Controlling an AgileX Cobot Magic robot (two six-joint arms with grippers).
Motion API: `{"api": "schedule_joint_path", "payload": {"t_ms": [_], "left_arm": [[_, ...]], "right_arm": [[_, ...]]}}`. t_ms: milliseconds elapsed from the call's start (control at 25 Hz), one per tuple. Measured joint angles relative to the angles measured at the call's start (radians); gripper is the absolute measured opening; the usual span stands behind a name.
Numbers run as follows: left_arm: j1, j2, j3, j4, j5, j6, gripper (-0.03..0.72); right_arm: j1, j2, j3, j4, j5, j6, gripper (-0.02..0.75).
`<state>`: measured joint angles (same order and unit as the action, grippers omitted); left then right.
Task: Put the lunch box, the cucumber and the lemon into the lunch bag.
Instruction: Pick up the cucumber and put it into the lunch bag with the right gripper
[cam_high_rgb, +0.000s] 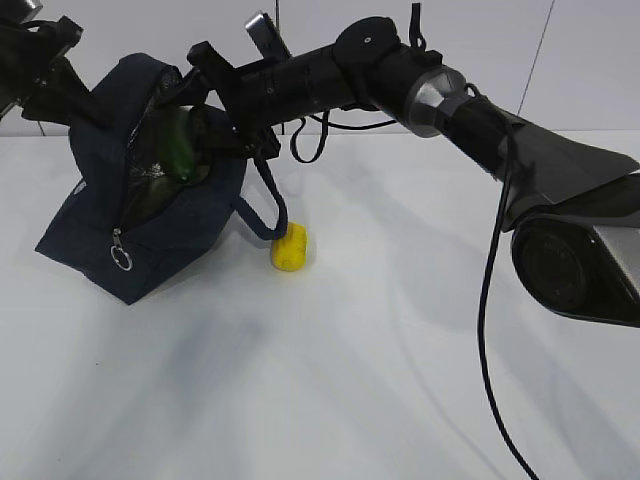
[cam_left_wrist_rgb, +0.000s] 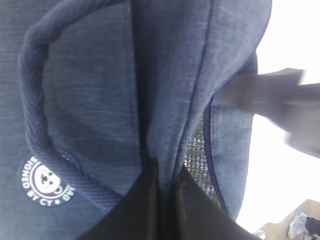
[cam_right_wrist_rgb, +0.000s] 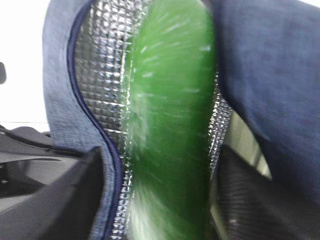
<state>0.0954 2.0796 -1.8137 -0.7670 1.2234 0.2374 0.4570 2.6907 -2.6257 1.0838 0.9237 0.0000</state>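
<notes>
Tabletop (cam_high_rgb: 400, 330): white and broad, it fills the lower two thirds of the exterior view and carries everything.
Lunch bag (cam_high_rgb: 150, 215): navy, sitting at the left of the exterior view, its top gaping open with the silver lining showing; the ring pull (cam_high_rgb: 121, 262) hangs down its front.
My right arm (cam_high_rgb: 470, 120): comes in from the right edge and stretches across the top of the frame to the bag's mouth.
My right fingers (cam_high_rgb: 215, 115): spread, one each side of the cucumber at the bottom corners of my right wrist view; whether they touch it, I cannot tell.
My left fingers (cam_left_wrist_rgb: 165, 200): pressed together on a fold of the bag's fabric, bottom centre of my left wrist view, beside a loop handle (cam_left_wrist_rgb: 35, 115).
Cucumber (cam_right_wrist_rgb: 170, 125): green, upright, inside the bag's opening against the lining.
Lemon (cam_high_rgb: 290, 247): yellow, on the tabletop just right of the bag, near the frame's centre.
</notes>
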Motion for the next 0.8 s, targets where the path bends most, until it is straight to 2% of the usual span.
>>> {"api": "schedule_joint_path", "payload": {"t_ms": [200,480,600,800], "left_arm": [[0.000,0.000,0.000,0.002,0.000,0.002,0.006],[0.043,0.000,0.000,0.048,0.000,0.004,0.006],[0.085,0.000,0.000,0.089,0.000,0.000,0.006],[0.143,0.002,0.000,0.138,0.002,-0.013,0.006]], "right_arm": [[-0.002,0.000,-0.015,0.013,0.008,-0.006,0.596],[-0.031,0.000,-0.171,0.001,0.133,-0.098,0.543],[-0.040,0.000,-0.257,-0.091,0.255,-0.064,0.533],[-0.037,0.000,-0.309,-0.373,0.319,0.082,0.525]]}}
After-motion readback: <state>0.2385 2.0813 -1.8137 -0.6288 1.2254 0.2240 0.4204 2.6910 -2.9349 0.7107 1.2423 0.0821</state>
